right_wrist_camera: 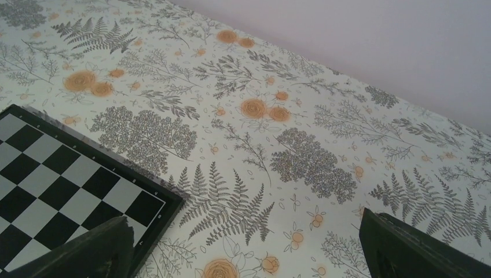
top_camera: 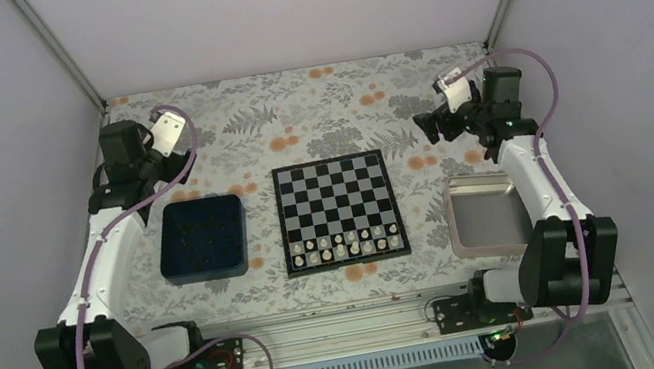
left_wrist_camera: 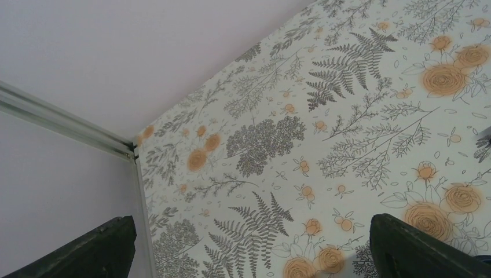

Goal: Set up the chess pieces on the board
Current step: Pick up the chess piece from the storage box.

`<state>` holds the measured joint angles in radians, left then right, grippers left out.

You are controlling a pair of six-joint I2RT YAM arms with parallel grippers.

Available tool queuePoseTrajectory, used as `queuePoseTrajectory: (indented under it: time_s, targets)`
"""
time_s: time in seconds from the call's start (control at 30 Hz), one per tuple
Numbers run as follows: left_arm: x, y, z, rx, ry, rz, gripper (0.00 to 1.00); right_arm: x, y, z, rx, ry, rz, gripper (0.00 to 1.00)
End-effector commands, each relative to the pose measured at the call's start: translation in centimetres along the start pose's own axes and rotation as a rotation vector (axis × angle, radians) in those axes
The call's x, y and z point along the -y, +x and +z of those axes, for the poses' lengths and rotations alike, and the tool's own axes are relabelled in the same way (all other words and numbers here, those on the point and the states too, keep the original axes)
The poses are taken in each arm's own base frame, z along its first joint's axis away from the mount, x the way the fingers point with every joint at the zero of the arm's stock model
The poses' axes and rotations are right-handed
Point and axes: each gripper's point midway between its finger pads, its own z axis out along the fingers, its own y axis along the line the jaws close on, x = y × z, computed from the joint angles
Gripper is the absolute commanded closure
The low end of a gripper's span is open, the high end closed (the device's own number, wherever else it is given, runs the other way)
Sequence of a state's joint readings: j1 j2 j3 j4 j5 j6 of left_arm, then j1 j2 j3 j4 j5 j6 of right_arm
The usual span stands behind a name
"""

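Note:
The board (top_camera: 336, 193), checked black and pale grey, lies flat in the middle of the table. Tiny white pieces (top_camera: 344, 245) fill its two near rows. The black chess pieces (top_camera: 200, 237) show only as faint specks inside the dark blue tray (top_camera: 196, 203) to the board's left. My left gripper (left_wrist_camera: 252, 223) is open and empty above bare floral cloth near the back left corner. My right gripper (right_wrist_camera: 243, 217) is also open and empty, over the cloth just past the board's (right_wrist_camera: 52, 174) far right corner.
A silver metal tray (top_camera: 464, 221) sits right of the board beside the right arm. A metal corner post (left_wrist_camera: 63, 124) and pale walls close in the table on the left, back and right. Floral cloth covers the table.

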<state>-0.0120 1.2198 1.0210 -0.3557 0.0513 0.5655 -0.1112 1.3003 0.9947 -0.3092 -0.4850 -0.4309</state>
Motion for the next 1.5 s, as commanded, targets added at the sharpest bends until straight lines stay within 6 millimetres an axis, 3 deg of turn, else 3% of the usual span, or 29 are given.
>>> queuePoseTrajectory:
  time_s: [0.0,0.4,0.6,0.77,1.0,1.2,1.47]
  targets:
    - [-0.8,-0.7,-1.0,0.016,-0.023,0.045,0.00,-0.3,-0.2,-0.4,-0.002,0.005,-0.035,0.00]
    - [-0.8,-0.7,-1.0,-0.007,-0.006,0.102,0.00,-1.0,0.9,0.4,-0.037,-0.046,-0.038,0.00]
    - [2.2,0.5,-1.7,-0.089,0.215,0.353,0.05,-1.2,1.3,0.6,-0.050,-0.059,-0.045,0.00]
    - [1.7,2.9,-0.9,-0.277,0.300,0.491,0.17,-1.5,1.8,0.7,-0.065,-0.075,-0.048,0.00]
    - [2.6,9.3,-1.4,-0.577,0.455,0.599,0.30,-2.0,2.2,0.8,-0.078,-0.099,-0.052,0.00]
    - [4.2,10.3,-1.8,-0.566,0.524,0.605,0.31,-2.5,2.5,1.2,-0.091,-0.121,-0.054,0.00]
    - [7.0,14.2,-0.5,-0.652,0.627,0.546,0.39,-2.7,2.9,1.3,-0.103,-0.132,-0.058,0.00]
